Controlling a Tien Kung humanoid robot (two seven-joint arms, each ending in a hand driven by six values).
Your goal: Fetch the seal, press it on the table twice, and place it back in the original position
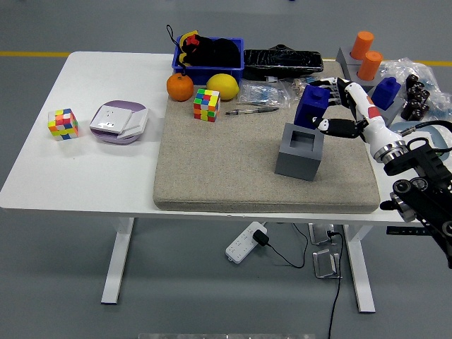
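Seal (311,104) sits clamped in the right hand (333,109), lifted clear of the square opening of its grey holder (299,150) and hanging just above and behind it, its long axis roughly upright with a slight tilt. Open mat (233,155) lies to the left of the holder, toward the middle of the worktop (78,169), so I would expect the pressing to happen there. That stretch looks flat and roomy, with the pen (252,110) and puzzle cube (207,104) well back near the far edge.
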